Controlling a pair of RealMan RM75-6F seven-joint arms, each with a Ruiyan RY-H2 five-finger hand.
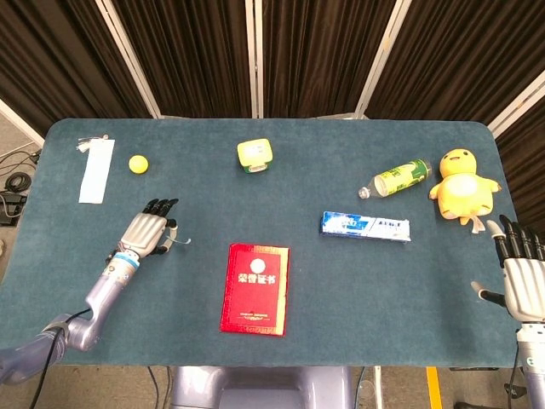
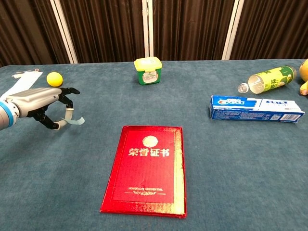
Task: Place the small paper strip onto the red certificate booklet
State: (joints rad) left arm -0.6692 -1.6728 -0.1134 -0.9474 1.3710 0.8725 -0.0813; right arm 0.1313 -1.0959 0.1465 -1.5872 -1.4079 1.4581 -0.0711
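The left hand pinched the small paper strip at its fingertips, still at table level, presumably for carrying. The red certificate booklet lay below and right of it, apart. Only the head view showed the right hand, open and idle.

Small paper strip: pale blue-white, thin, slightly curled, pinched at fingertips of left hand, still at the teal cloth; at 9–10 o'clock from the booklet. Red certificate booklet: closed, flat, gold emblem and characters, gold border, near front-centre edge.
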